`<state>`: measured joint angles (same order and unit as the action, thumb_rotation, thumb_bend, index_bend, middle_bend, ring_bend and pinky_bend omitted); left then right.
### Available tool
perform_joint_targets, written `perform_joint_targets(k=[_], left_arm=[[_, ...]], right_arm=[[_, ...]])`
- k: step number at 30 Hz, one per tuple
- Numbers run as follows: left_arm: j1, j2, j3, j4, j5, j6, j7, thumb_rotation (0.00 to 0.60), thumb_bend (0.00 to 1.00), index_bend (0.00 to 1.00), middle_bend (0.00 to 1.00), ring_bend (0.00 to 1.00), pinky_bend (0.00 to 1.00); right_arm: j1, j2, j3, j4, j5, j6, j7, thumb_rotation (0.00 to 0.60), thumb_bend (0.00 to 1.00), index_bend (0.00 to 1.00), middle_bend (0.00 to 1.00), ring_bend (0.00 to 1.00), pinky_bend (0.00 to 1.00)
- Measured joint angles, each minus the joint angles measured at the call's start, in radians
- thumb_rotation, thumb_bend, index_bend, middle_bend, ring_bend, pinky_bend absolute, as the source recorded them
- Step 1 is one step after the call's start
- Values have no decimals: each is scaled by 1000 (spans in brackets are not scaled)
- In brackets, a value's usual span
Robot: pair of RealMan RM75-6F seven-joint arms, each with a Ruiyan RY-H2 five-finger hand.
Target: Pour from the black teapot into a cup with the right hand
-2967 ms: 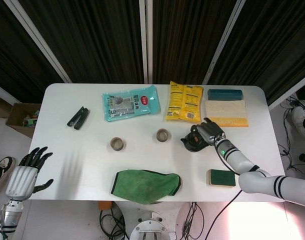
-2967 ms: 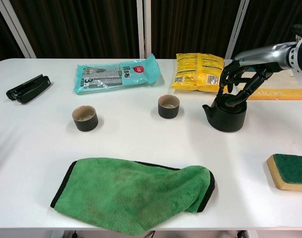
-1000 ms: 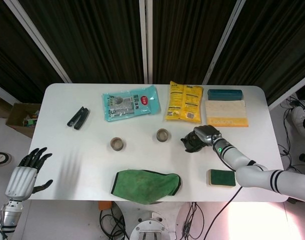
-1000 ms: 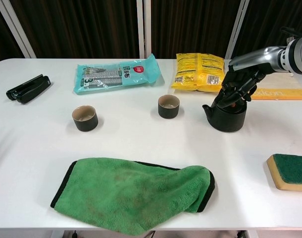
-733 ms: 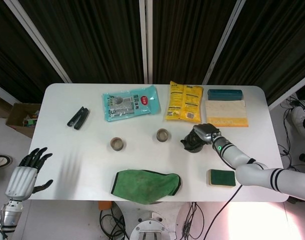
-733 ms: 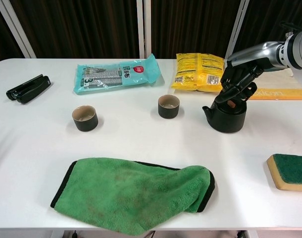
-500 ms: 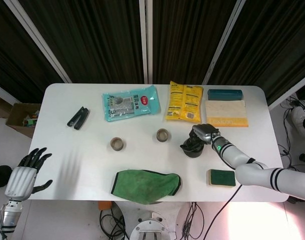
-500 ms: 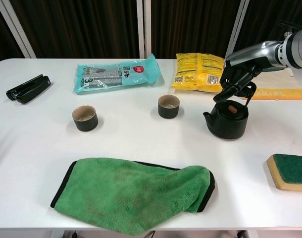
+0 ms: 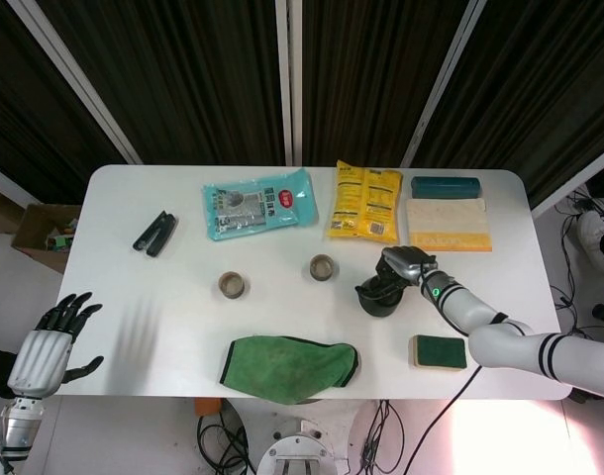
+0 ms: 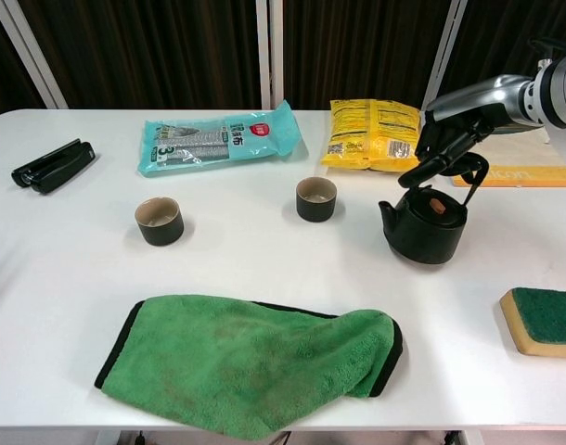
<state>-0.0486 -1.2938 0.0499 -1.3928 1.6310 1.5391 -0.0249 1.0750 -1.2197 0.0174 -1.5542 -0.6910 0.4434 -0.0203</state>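
**A:** Where am I with the pot?

**B:** My right hand (image 10: pixel 447 139) has its fingers curled around the thin arched handle of the squat black cast-iron teapot (image 10: pixel 422 225). I hold it from the top so the pot hangs below the hand and can swing for a pour. Whether its base is touching the white table (image 10: pixel 264 269) or just clear of it, I cannot tell from either view.

**A:** Which way does the spout face?

**B:** Away from my right hand's wrist, toward the nearer of the 2 cups, the dark round cup with a tan inside (image 10: pixel 316 198). That cup stands apart from the pot, beyond the spout side of the hand. The second dark round cup (image 10: pixel 159 221) is well further out the same way, so I judge the nearer 1 to be the target.

**A:** And the other hand?

**B:** My left hand (image 9: pixel 47 343) hangs off the table edge, far from the right hand, fingers spread and holding nothing; the task does not need it.

**A:** Anything to watch?

**B:** The crumpled green cloth (image 10: pixel 250 360) lies on the near side of the right hand, clear of the path. The yellow snack bag (image 10: pixel 373 133) sits just behind the hand. I expect the loose handle may let the pot swing.
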Motion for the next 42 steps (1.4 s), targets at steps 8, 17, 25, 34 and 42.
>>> perform_joint_targets(k=[8,17,25,34,42], left_arm=[[1,-1,1,3,0,0,-2,600,130,207,86,73,226],[-1,-3,1,5,-2,-4,-3,600,130,208,86,74,226],[-1,-2,1,4,-3,-6,-2,600,129,207,86,74,226],[-2,0,1,5,-6,-10,-6,600,130,208,86,74,225],[-4,-1,1,7,-8,-15,-11,600,130,209,86,74,226]], right_arm=[[-15,5,12,-3,-29,11,25,335,135,908,892,808,635],[-26,17,23,-6,-57,-6,54,334,135,932,908,824,607],[-26,16,11,-10,-69,41,21,333,132,930,908,816,568],[-1,18,-14,-15,-43,61,-32,332,95,925,908,815,396],[25,16,-42,-26,7,83,-85,331,90,932,910,818,374]])
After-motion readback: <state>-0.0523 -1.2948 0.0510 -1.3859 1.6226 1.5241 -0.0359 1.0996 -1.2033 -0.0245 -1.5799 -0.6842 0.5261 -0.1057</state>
